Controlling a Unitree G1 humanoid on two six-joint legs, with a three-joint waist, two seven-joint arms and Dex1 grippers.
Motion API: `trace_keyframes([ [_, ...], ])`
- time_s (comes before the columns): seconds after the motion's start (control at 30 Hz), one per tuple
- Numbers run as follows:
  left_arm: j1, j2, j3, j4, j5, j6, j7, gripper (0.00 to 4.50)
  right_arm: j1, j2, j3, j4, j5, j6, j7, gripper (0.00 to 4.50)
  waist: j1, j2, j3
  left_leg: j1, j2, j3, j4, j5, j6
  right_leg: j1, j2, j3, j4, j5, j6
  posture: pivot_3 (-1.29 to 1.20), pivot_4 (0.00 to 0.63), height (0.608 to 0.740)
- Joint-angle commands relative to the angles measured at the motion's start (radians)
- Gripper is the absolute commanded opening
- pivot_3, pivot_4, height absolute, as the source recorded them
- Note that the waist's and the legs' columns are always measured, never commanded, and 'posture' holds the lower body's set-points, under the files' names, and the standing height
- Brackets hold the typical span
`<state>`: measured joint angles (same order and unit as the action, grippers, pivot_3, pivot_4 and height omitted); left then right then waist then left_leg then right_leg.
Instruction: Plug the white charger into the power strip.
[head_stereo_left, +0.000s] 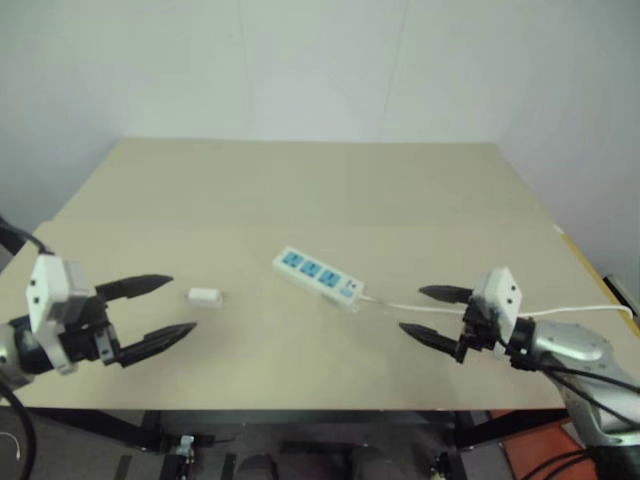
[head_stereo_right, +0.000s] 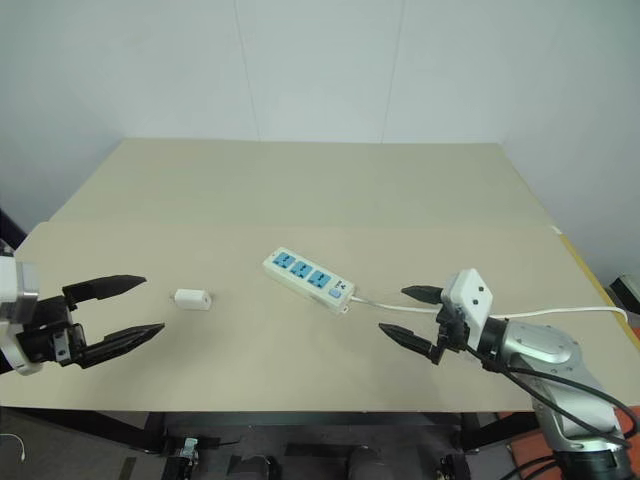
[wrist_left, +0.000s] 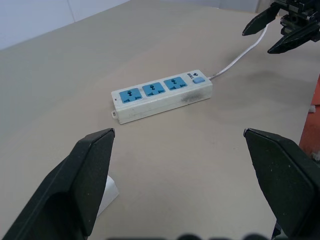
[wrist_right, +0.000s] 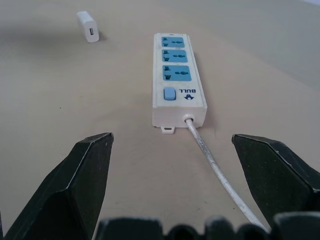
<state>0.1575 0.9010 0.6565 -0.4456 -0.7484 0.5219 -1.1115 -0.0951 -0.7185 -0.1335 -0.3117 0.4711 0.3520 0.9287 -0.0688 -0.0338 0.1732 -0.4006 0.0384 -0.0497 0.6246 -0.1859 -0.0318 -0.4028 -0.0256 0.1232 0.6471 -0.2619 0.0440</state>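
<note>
Head view: left gripper (head_stereo_left: 160, 310) spread, empty; charger (head_stereo_left: 204, 296) on table (head_stereo_left: 300, 190) just ahead of its jaws. Right gripper (head_stereo_left: 428, 313) spread, empty; strip (head_stereo_left: 318, 277) ahead, apart.
Left wrist: charger beside one finger (wrist_left: 75, 190).
Right wrist: cord (wrist_right: 215, 165) between jaws.
One charger, one strip, three sockets.
</note>
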Motion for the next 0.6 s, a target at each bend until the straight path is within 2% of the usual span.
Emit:
trace_keyframes([
  [0.03, 0.001, 0.004, 0.025, -0.024, -0.015, -0.015, 0.001, 4.50, -0.016, -0.002, -0.014, -0.011, 0.002, -0.011, -0.005, 4.47, 0.000, 0.000, 0.000, 0.000, 0.000, 0.000, 0.000, 0.000, 0.000, 0.000, 0.000, 0.000, 0.000, 0.000, 0.000, 0.00, 0.150, 0.740],
  [0.3, 0.006, 0.000, 0.028, -0.031, -0.018, -0.022, 0.000, 4.50, -0.018, 0.027, 0.014, -0.006, -0.019, -0.021, -0.033, 4.47, 0.000, 0.000, 0.000, 0.000, 0.000, 0.000, 0.000, 0.000, 0.000, 0.000, 0.000, 0.000, 0.000, 0.000, 0.000, 0.00, 0.150, 0.740],
  [0.47, -0.012, 0.007, 0.021, -0.051, -0.037, -0.007, 0.013, 4.50, -0.104, 0.157, 0.097, 0.072, -0.126, -0.065, -0.160, 4.47, -0.005, 0.000, 0.000, 0.001, 0.001, 0.000, 0.000, 0.000, 0.000, 0.000, 0.001, 0.000, 0.000, 0.001, -0.001, 0.00, 0.150, 0.740],
  [0.6, -0.044, 0.018, 0.000, -0.037, -0.042, -0.005, 0.015, 4.50, -0.207, 0.273, 0.170, 0.204, -0.188, -0.139, -0.199, 4.47, -0.003, 0.000, 0.000, 0.001, 0.002, 0.001, 0.000, 0.000, 0.000, -0.001, 0.002, 0.000, 0.001, 0.001, -0.001, 0.00, 0.150, 0.740],
])
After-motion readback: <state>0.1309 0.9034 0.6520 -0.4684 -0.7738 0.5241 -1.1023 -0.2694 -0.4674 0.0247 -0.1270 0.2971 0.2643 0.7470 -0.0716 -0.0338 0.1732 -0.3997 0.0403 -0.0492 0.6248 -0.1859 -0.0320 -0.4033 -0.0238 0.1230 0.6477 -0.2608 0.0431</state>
